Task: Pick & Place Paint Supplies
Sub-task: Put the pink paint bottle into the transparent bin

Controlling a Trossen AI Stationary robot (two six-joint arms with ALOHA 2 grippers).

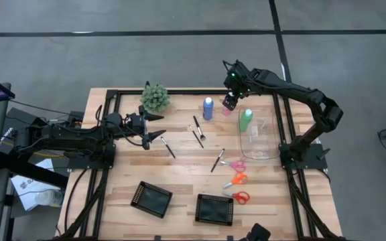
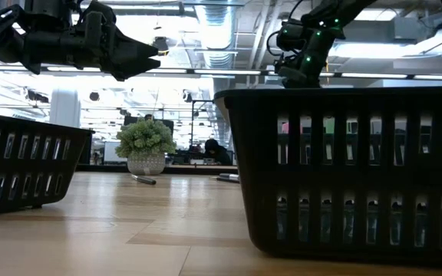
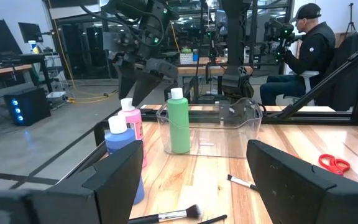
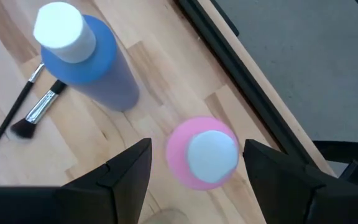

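Observation:
My right gripper (image 1: 229,102) hovers open near the table's far edge, directly over the pink bottle (image 4: 202,152). In the right wrist view its fingers stand on either side of the bottle's white cap, apart from it. The blue bottle (image 1: 208,107) and the green bottle (image 1: 246,119) stand upright close by. Dark-handled brushes (image 1: 197,131) lie flat mid-table. Pink scissors (image 1: 234,165), orange scissors (image 1: 236,179) and red scissors (image 1: 238,196) lie toward the near right. My left gripper (image 1: 158,127) hangs open above the left half of the table, pointing toward the bottles.
A clear plastic bin (image 1: 261,140) holds the green bottle. The green plant ball (image 1: 155,97) stands at the far left. Two black trays (image 1: 151,199) (image 1: 214,209) sit at the near edge. A black frame rail (image 1: 281,114) borders the table. A person (image 3: 309,50) sits beyond.

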